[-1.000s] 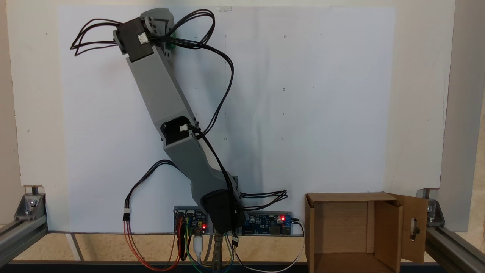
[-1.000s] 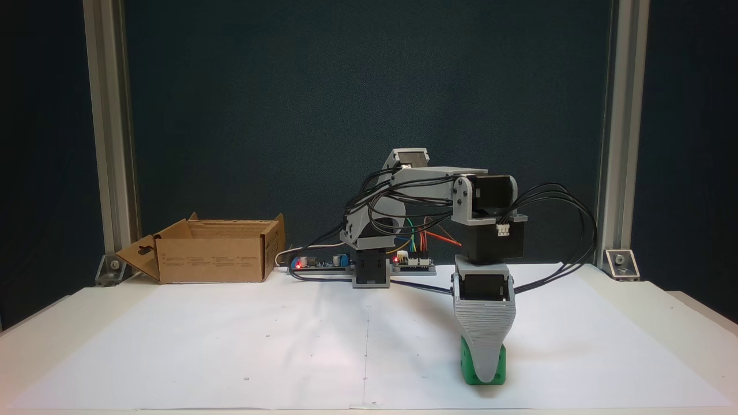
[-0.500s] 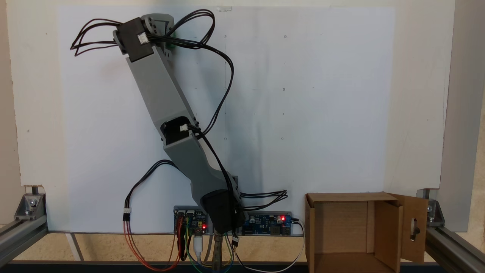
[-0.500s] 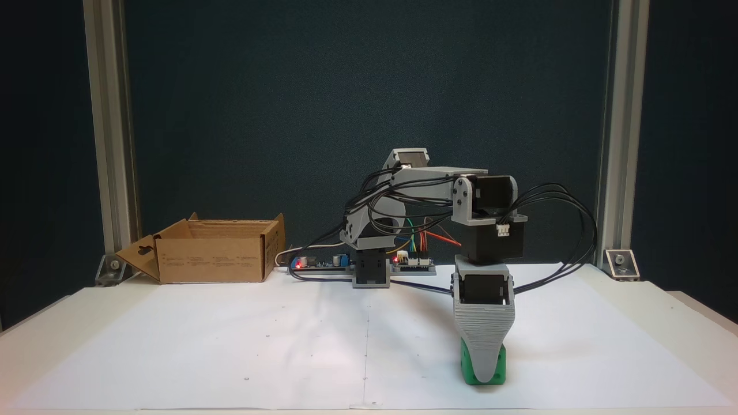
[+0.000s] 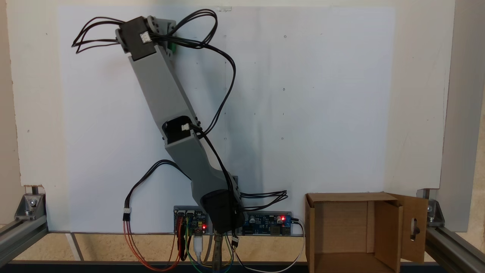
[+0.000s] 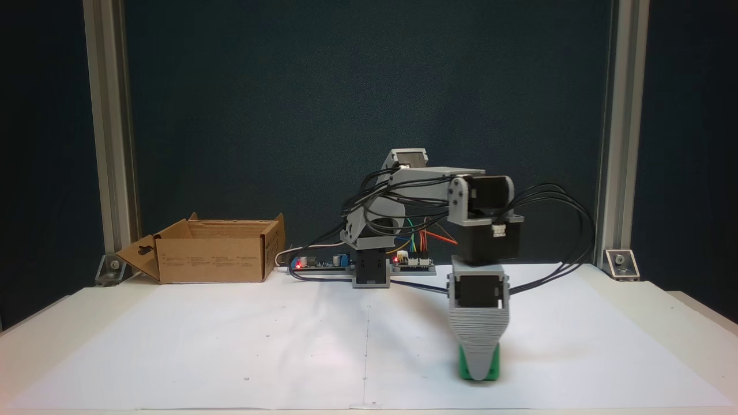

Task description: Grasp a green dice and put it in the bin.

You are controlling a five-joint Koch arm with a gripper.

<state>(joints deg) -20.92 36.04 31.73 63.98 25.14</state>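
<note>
Gripper (image 6: 478,374) straight down over green dice (image 6: 463,369), dice directly behind near jaw; closed or not, can't tell; bin (image 6: 213,259) far across table, view-left

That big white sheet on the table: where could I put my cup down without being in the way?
Most of the white sheet is bare: the wide stretch between the cardboard box and the arm. It is crowded where the gripper stands over the green dice, and along the circuit boards with their wires.
</note>
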